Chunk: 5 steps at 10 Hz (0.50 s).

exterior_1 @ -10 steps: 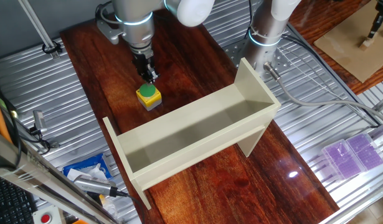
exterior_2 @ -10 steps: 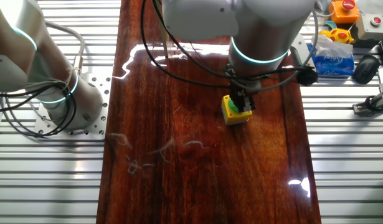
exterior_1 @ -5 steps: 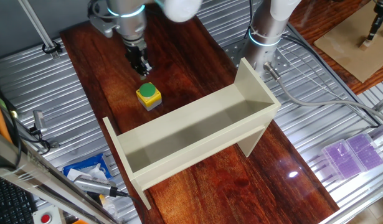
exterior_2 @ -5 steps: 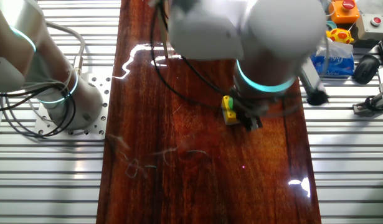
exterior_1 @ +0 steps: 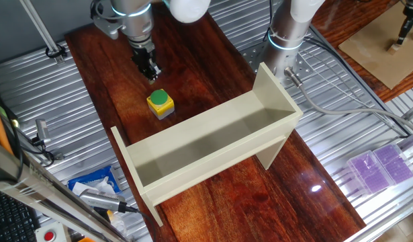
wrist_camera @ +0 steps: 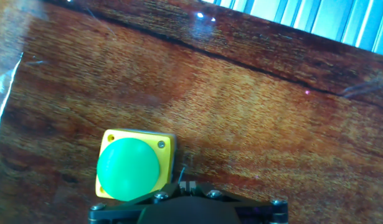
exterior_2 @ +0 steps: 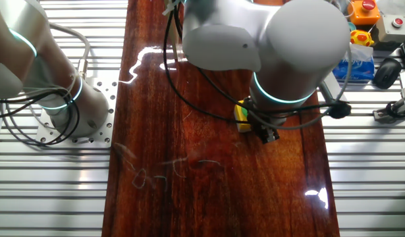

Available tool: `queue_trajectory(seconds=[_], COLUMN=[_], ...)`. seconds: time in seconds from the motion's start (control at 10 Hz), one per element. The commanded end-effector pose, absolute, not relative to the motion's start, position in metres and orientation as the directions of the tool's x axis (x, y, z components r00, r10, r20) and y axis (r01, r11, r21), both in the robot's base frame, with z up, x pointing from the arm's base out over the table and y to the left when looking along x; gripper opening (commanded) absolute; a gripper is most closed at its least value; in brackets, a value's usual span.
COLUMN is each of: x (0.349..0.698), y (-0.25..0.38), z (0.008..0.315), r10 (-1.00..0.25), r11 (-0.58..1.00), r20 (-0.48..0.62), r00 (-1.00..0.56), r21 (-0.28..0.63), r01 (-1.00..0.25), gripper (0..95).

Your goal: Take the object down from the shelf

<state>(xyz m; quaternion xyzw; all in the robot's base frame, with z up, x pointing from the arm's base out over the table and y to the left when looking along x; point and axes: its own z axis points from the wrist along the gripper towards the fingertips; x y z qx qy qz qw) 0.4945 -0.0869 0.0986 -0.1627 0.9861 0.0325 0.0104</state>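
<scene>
The object, a yellow box with a green dome button (exterior_1: 160, 103), stands on the wooden table beyond the shelf. The beige trough-like shelf (exterior_1: 213, 144) stands empty in the middle of the table. My gripper (exterior_1: 150, 70) hangs a little above the table, behind the box and apart from it, with its fingers together and nothing between them. In the hand view the box (wrist_camera: 130, 166) lies at the lower left, left of my fingertips (wrist_camera: 188, 185). In the other fixed view my arm hides most of the box (exterior_2: 240, 113), and my gripper (exterior_2: 269, 133) is just right of it.
A second robot base (exterior_1: 287, 37) stands behind the shelf's right end. Metal slatted surfaces flank the wooden board (exterior_1: 112, 74). Tools and a blue packet (exterior_1: 92, 185) lie at the front left. Purple boxes (exterior_1: 381, 167) sit at the right.
My gripper has moved back and away from the button box. The box stays where it was on the table.
</scene>
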Motion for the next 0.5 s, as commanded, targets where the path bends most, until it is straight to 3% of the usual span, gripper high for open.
queue_trajectory(seconds=[0.1,0.5], x=[0.496,0.498], y=[-0.091,-0.117], z=[0.095,0.073], r10=[-0.338,-0.415], r11=[0.939,0.909], r20=[-0.028,-0.005], r00=[-0.941,-0.91], r21=[0.062,0.05], r01=[-0.339,-0.414], gripper=[0.0,0.0])
